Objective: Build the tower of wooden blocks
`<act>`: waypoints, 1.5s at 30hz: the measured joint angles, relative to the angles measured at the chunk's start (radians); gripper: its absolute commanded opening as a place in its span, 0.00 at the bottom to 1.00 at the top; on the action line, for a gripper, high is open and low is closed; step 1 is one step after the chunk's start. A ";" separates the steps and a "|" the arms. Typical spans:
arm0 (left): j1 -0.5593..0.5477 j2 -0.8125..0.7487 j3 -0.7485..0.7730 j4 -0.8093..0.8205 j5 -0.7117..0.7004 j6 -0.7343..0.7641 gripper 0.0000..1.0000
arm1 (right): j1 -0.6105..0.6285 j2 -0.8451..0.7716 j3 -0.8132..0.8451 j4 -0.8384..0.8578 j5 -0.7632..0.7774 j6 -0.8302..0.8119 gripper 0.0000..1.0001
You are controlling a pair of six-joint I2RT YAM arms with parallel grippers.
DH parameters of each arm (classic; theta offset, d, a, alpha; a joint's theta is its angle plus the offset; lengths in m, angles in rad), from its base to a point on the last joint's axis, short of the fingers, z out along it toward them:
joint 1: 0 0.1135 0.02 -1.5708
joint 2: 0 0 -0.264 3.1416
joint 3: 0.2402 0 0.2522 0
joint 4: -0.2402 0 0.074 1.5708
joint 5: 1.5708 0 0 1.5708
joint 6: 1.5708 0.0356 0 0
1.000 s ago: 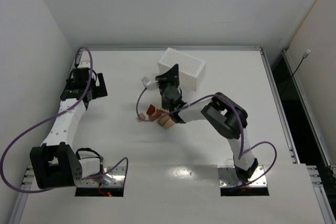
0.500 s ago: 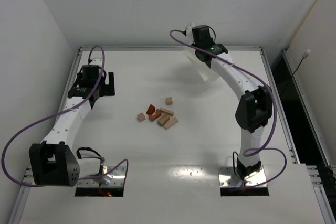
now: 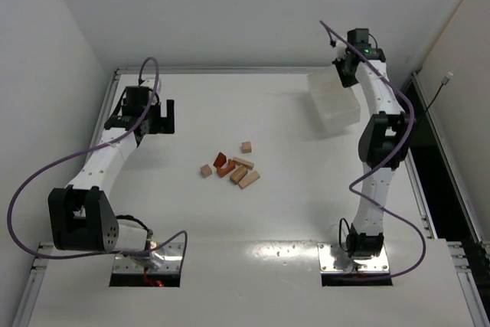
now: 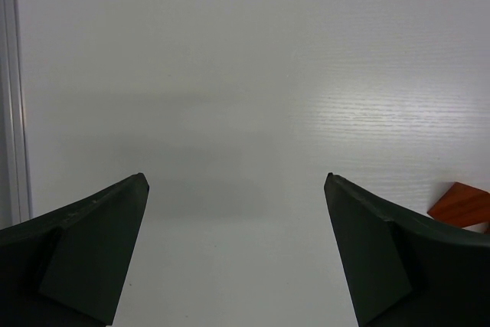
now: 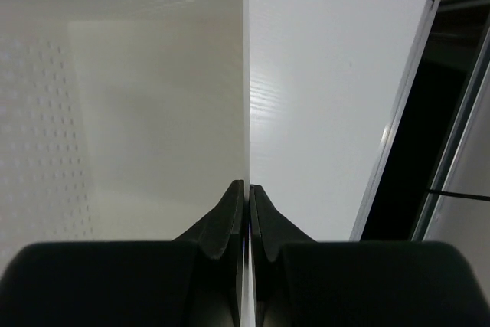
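Right hand (image 5: 246, 186) grips white box (image 5: 153, 112) wall, left hand (image 4: 236, 181) released; park box well apart from blocks (image 3: 233, 168).

Bright, even overhead light; soft shadows and a glare patch on table (image 3: 230, 220); blocks (image 3: 248, 180) sharp, box (image 3: 334, 103) motion-blurred.

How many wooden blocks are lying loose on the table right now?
7: a tan cube farthest back, a second tan cube at the left, then two reddish blocks and three tan bars bunched just right of it. The bunch may hide more.
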 measured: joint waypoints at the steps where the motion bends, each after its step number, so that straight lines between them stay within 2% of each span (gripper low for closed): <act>1: 0.000 0.003 0.004 -0.002 0.010 0.001 1.00 | -0.029 0.013 0.012 0.000 -0.021 0.007 0.00; 8: 0.000 0.058 0.060 -0.010 0.047 0.013 1.00 | -0.179 0.067 0.045 0.013 -0.085 0.034 0.00; 19: 0.000 0.108 0.090 -0.019 0.061 0.016 1.00 | -0.288 0.180 0.115 0.089 -0.193 0.066 0.00; 20: 0.000 0.111 0.094 -0.019 0.061 0.016 1.00 | -0.293 0.188 0.118 0.094 -0.201 0.067 0.03; 23: 0.000 0.113 0.103 -0.021 0.061 0.016 1.00 | -0.305 0.204 0.123 0.111 -0.229 0.076 0.24; 24: 0.000 0.113 0.105 -0.021 0.061 0.016 1.00 | -0.309 0.206 0.123 0.122 -0.234 0.077 0.42; 25: 0.000 0.113 0.105 -0.021 0.061 0.016 1.00 | -0.311 0.207 0.124 0.130 -0.241 0.083 0.49; 28: 0.000 0.113 0.105 -0.024 0.064 0.016 1.00 | -0.315 0.208 0.131 0.157 -0.237 0.093 0.65; 34: 0.000 0.113 0.105 -0.025 0.072 0.019 1.00 | -0.311 0.185 0.103 0.176 -0.264 0.098 0.76; 36: 0.000 0.113 0.105 -0.025 0.077 0.019 1.00 | -0.307 0.127 0.018 0.179 -0.306 0.102 0.82; 37: 0.000 0.113 0.103 -0.023 0.080 0.019 1.00 | -0.304 0.083 -0.053 0.191 -0.330 0.103 0.88; 39: 0.000 0.113 0.095 -0.017 0.084 0.019 1.00 | -0.298 -0.028 -0.199 0.210 -0.380 0.109 0.93; 42: 0.000 0.113 0.081 -0.017 0.093 0.018 1.00 | -0.280 -0.218 -0.406 0.237 -0.428 0.114 0.95; 45: -0.002 0.113 0.071 -0.019 0.109 0.019 1.00 | -0.261 -0.391 -0.546 0.275 -0.455 0.116 0.96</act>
